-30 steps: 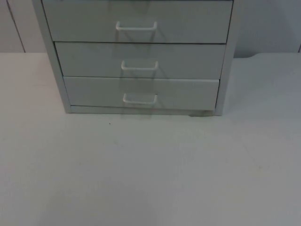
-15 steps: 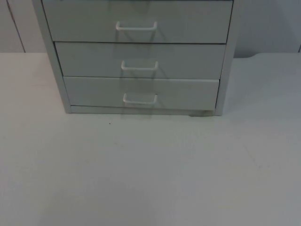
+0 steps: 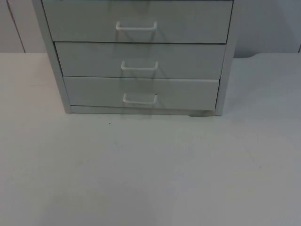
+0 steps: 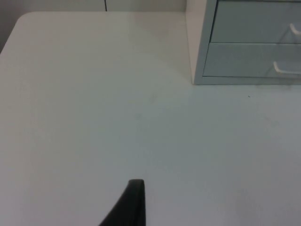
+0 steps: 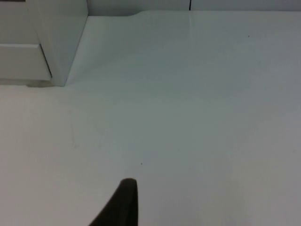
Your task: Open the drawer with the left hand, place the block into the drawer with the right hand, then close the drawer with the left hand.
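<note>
A grey cabinet with three drawers stands at the back of the white table. The top drawer, middle drawer and bottom drawer are all shut flush, each with a white handle at its middle. My left gripper waits over bare table, well to the left of the cabinet and in front of it. My right gripper waits over bare table to the right of the cabinet, also well apart from it.
A grey partition wall rises behind the table. The table's rounded far left corner lies beyond the left gripper. A tiny dark speck marks the table just in front of the cabinet.
</note>
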You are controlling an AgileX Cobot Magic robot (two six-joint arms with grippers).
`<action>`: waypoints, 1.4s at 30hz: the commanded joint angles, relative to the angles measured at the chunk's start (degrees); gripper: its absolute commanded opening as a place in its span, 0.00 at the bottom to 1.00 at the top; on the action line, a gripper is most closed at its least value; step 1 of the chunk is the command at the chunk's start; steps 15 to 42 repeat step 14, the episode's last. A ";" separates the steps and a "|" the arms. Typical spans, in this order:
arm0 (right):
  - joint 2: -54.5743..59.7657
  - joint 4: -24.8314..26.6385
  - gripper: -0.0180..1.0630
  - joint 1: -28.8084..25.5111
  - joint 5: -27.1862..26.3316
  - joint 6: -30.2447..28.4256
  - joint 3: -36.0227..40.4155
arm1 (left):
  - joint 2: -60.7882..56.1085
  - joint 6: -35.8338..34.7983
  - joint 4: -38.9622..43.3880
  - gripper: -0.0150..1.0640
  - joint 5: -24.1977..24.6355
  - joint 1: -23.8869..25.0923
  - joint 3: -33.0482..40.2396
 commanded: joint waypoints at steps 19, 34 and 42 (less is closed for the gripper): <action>-0.20 0.17 0.99 -0.34 -0.64 -0.48 0.15 | -0.26 -0.33 -0.25 0.99 -0.24 2.73 0.28; -0.20 0.17 0.99 -0.34 -0.64 -0.48 0.15 | -0.26 -0.33 -0.25 0.99 -0.24 2.73 0.28; -0.20 0.17 0.99 -0.34 -0.64 -0.48 0.15 | -0.26 -0.33 -0.25 0.99 -0.24 2.73 0.28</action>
